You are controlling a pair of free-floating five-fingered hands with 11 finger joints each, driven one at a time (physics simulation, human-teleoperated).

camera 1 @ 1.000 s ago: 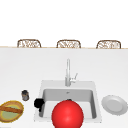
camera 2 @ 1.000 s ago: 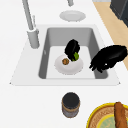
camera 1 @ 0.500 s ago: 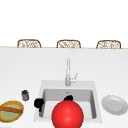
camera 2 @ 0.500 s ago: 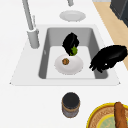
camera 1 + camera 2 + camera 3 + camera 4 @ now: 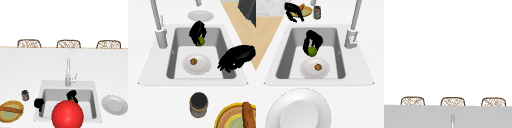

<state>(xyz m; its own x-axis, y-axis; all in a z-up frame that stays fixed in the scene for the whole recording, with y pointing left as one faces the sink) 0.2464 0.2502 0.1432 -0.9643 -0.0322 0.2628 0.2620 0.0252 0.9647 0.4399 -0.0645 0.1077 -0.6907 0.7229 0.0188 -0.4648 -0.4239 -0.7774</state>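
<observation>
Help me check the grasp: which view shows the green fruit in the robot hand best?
The right side view: the green fruit hangs plainly under the right robot hand, whose fingers curl round it above the plate. The left side view shows part of it between the fingers. The front view shows a sliver behind the red ball.

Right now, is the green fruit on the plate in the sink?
No. The brown piece lies on the white plate in the sink. The right hand holds the green fruit above it. The left hand hovers open over the sink's edge.
</observation>
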